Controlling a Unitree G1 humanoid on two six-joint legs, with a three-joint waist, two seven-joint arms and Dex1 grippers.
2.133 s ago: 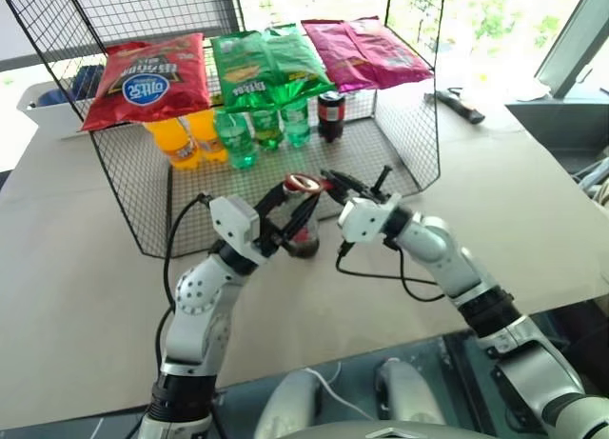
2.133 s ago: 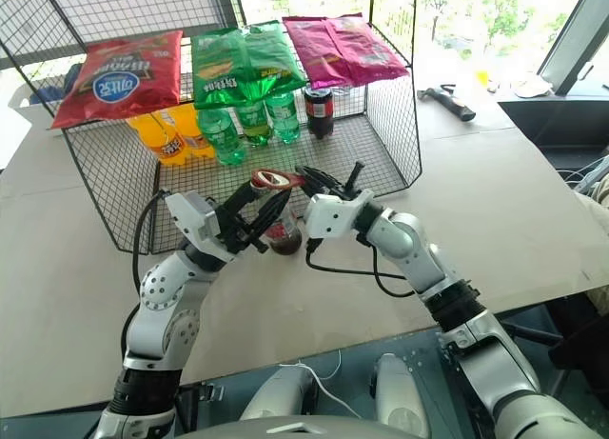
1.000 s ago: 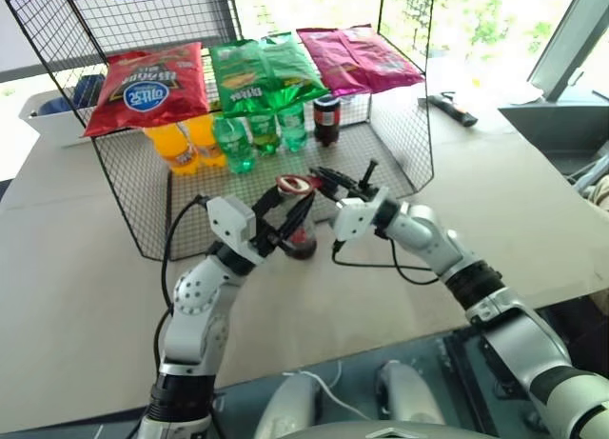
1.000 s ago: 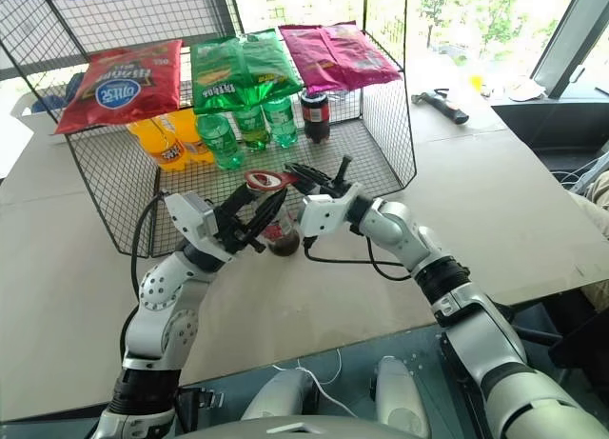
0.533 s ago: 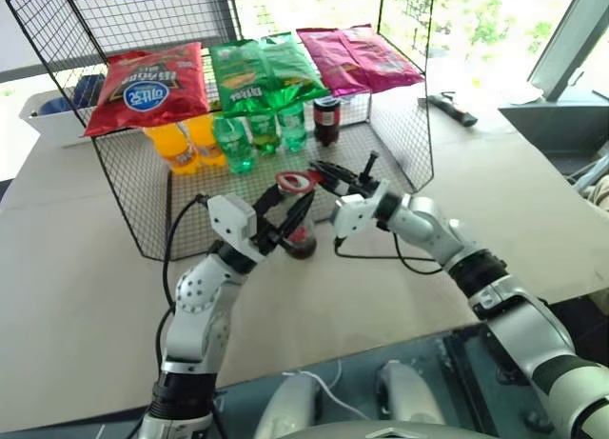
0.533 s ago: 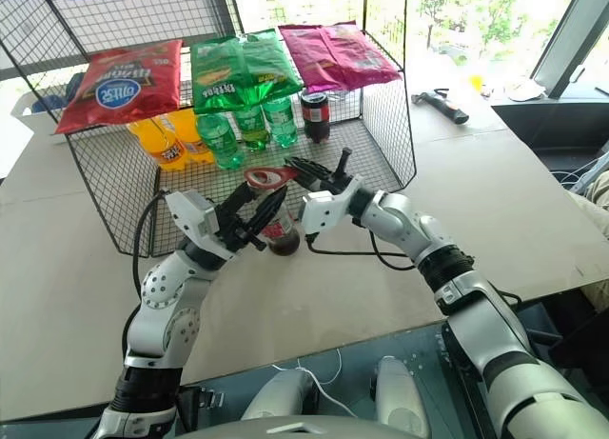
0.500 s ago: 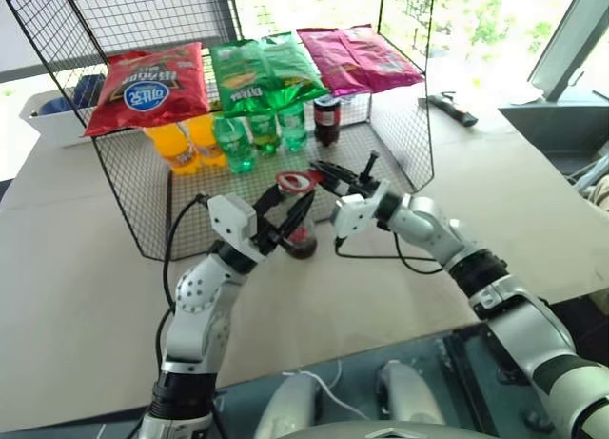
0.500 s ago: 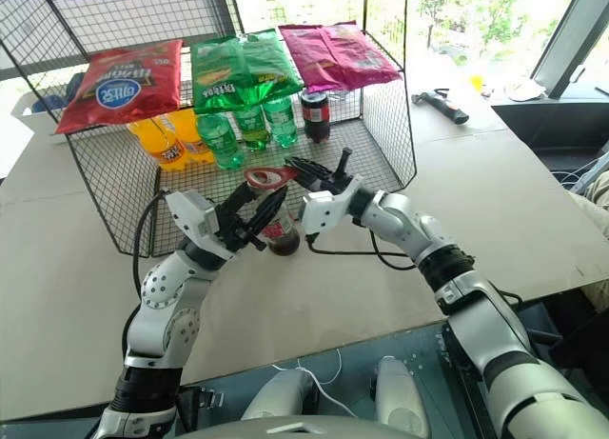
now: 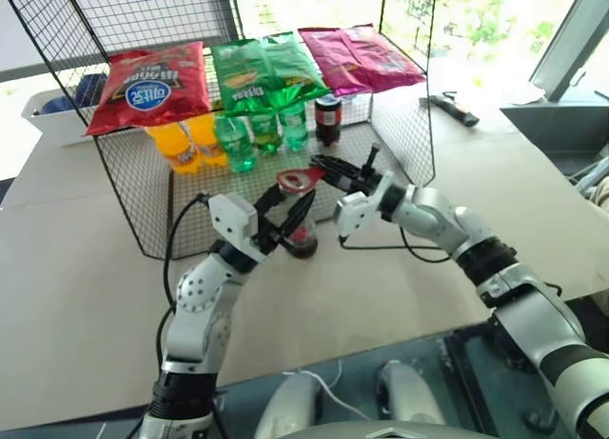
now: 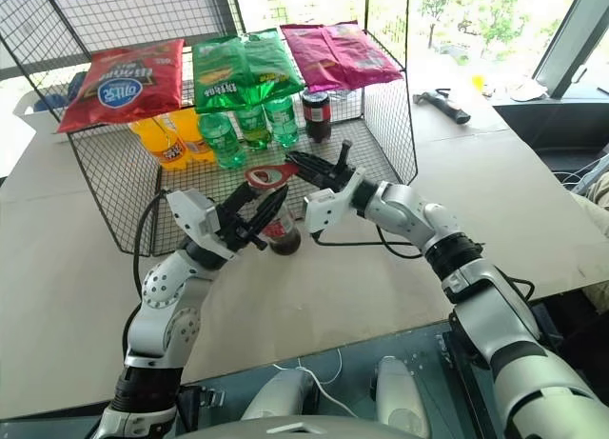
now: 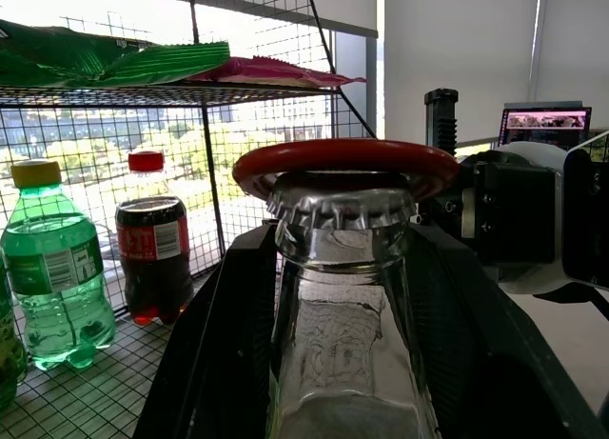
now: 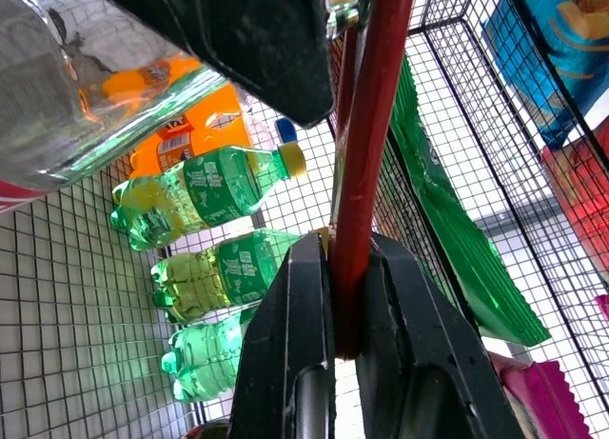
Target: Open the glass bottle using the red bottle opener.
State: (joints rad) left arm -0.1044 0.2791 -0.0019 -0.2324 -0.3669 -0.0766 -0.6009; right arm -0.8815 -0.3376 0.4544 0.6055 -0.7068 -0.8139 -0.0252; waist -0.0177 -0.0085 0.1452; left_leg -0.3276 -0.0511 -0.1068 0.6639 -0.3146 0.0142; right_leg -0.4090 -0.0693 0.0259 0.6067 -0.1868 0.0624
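Both grippers meet just above the centre of the left eye view, in front of the wire basket [image 9: 419, 144]. From the lower left, the left gripper [image 9: 290, 215] reaches up and right, its two black fingers [image 11: 224, 344] clamped on either side of the glass bottle [image 9: 303, 231], which stands upright on the tan table [image 9: 86, 268] at mid-frame. In the left wrist view the bottle's clear neck rises between the two fingers, and its crimped metal cap [image 11: 344, 209] sits in the middle of the frame.

From the right, the right gripper [image 9: 328, 166] comes in toward the bottle top, its fingers [image 12: 285, 344] pressed together on the handle of the red bottle opener [image 9: 301, 179]. The opener's ring-shaped head lies flat on the cap, at the bottle's upper end, just left of the right gripper's fingertips. In the left wrist view the red ring [image 11: 344, 163] spreads wider than the cap and rests right on top of it. In the right wrist view the opener runs as a red bar [image 12: 369, 153] up from between the closed fingers toward the top of the frame, with the clear glass at upper left.

Behind, in the upper part of the frame, green bottles [image 9: 257, 134], orange bottles [image 9: 186, 139] and a dark cola bottle [image 9: 328, 120] stand in the basket.
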